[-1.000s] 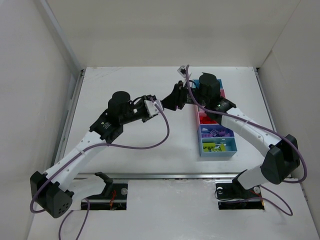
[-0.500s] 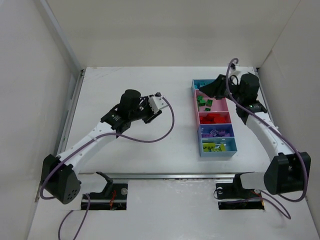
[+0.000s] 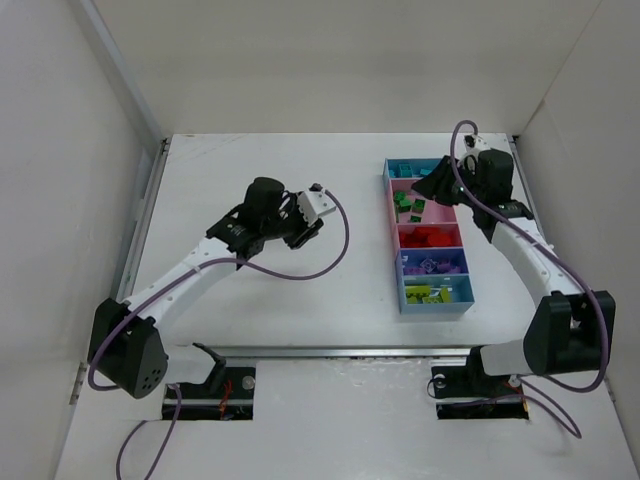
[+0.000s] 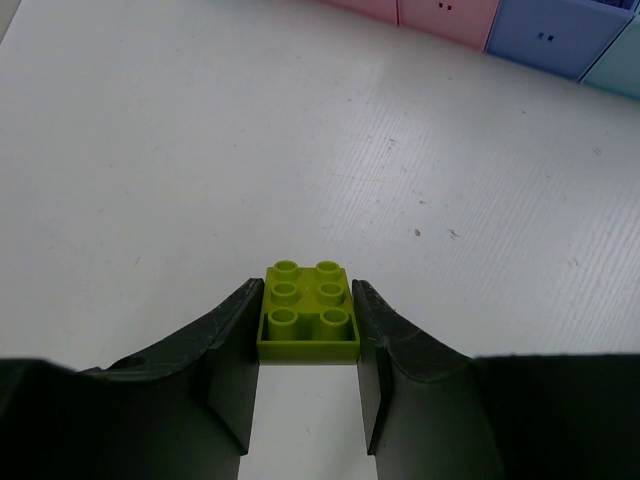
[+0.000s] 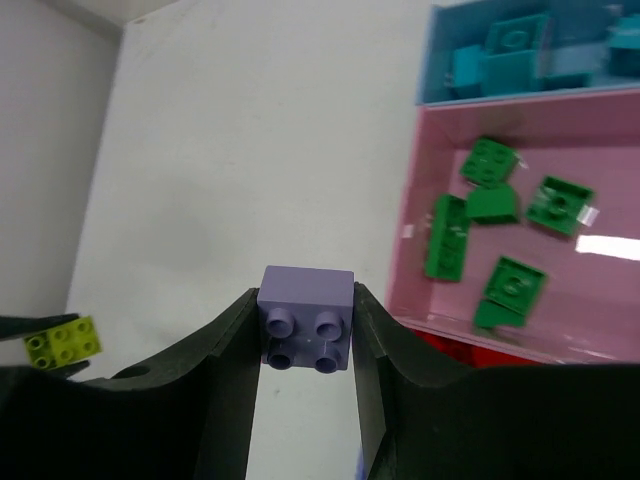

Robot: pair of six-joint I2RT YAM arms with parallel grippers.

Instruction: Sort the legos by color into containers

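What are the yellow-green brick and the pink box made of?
The yellow-green brick looks like hard plastic: smooth, evenly coloured, with moulded round studs. The pink box looks like plastic too, probably slightly glossy: a bright streak of light shows on its floor.

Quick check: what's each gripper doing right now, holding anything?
Left gripper: closed on a yellow-green brick.
Right gripper: closed on a purple brick.

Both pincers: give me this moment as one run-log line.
left pincer: shut on yellow-green brick, over table | right pincer: shut on purple brick, beside green-brick bin | neither brick binned yet
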